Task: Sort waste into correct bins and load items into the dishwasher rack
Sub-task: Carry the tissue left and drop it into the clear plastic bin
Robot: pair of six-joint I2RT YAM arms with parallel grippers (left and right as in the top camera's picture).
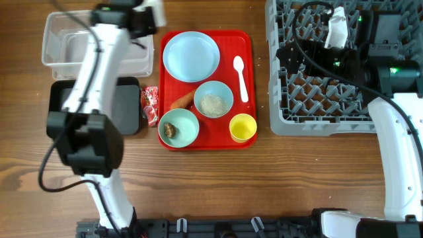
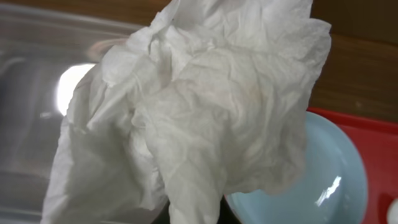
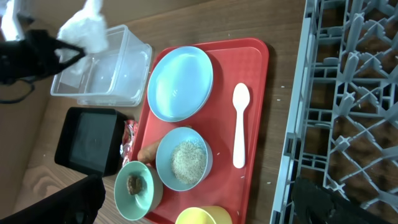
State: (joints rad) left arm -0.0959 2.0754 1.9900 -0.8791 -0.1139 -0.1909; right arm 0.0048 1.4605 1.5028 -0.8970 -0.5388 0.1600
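Napkin [image 2: 199, 112] sits pinched in your left fingers [image 3: 67, 52], so bring it over the clear tub [image 1: 59, 46] before you let go, while your right fingers [image 3: 323, 202] rest wide apart.

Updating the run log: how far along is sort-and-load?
Done: nothing; clear tub, black tray and rack hold nothing visible. In hand: left hand holds the napkin by the tub's edge. Left: wrapper, carrot, rice, brown lump, then plate, both bowls, cup, spoon.
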